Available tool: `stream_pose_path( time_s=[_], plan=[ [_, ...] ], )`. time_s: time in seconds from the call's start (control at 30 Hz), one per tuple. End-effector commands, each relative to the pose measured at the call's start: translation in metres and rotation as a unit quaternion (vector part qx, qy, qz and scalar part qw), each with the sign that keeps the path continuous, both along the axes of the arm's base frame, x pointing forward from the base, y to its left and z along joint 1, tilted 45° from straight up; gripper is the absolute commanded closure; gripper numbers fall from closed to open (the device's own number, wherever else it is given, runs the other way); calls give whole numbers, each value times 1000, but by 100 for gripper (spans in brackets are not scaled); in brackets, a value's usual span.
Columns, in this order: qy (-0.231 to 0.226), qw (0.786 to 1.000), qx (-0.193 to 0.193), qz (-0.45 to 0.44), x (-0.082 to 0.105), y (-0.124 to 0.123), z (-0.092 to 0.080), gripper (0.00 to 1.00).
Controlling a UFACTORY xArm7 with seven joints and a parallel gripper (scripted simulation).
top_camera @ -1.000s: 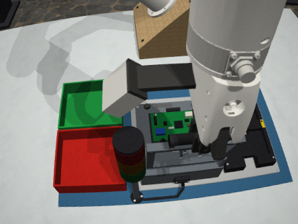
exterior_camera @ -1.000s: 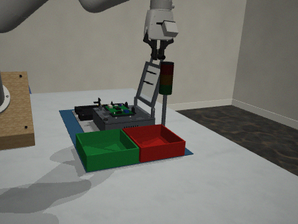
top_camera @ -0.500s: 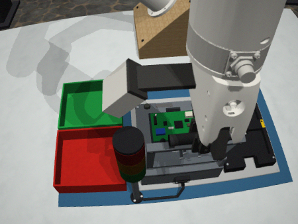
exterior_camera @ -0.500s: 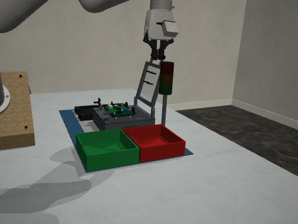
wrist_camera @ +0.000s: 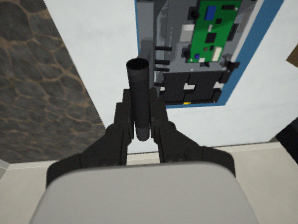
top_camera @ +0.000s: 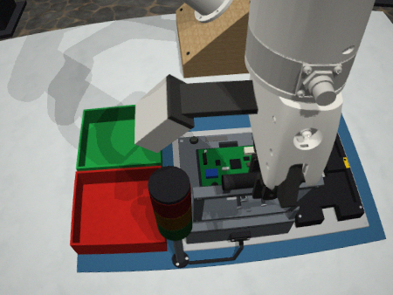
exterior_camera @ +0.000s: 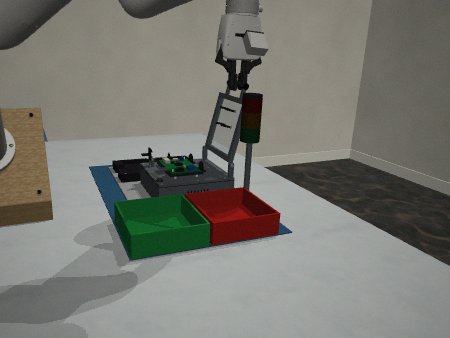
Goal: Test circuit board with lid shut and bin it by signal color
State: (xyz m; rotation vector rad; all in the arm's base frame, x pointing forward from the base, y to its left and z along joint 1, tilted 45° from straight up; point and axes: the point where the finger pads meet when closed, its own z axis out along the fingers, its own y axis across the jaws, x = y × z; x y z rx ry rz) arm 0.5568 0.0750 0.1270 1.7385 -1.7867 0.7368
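Note:
The green circuit board (top_camera: 224, 162) (exterior_camera: 181, 166) lies face up on the tester's plate; it also shows in the wrist view (wrist_camera: 214, 31). The tester's lid (exterior_camera: 223, 131) stands raised, nearly upright. My gripper (exterior_camera: 237, 84) is high above the tester and shut on the lid's black cylindrical handle (top_camera: 239, 181), seen end-on in the wrist view (wrist_camera: 138, 97). The signal tower (exterior_camera: 251, 119) stands beside the tester with its lamps dark. The arm hides part of the board's right end in the top view.
The green bin (exterior_camera: 161, 225) and the red bin (exterior_camera: 234, 214) stand side by side on the blue mat, in front of the tester. The black tray (top_camera: 336, 188) lies on the tester's far side. A wooden block (exterior_camera: 22, 167) holds the arm's base.

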Motion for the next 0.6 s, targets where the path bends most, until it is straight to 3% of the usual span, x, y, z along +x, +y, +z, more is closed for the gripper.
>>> stream_pose_path(
  time_s=[0.0, 0.57],
  plan=[
    [-1, 1000, 1, 2, -1, 3, 2, 100],
    [-1, 1000, 1, 2, -14, 5, 3, 100]
  ],
)
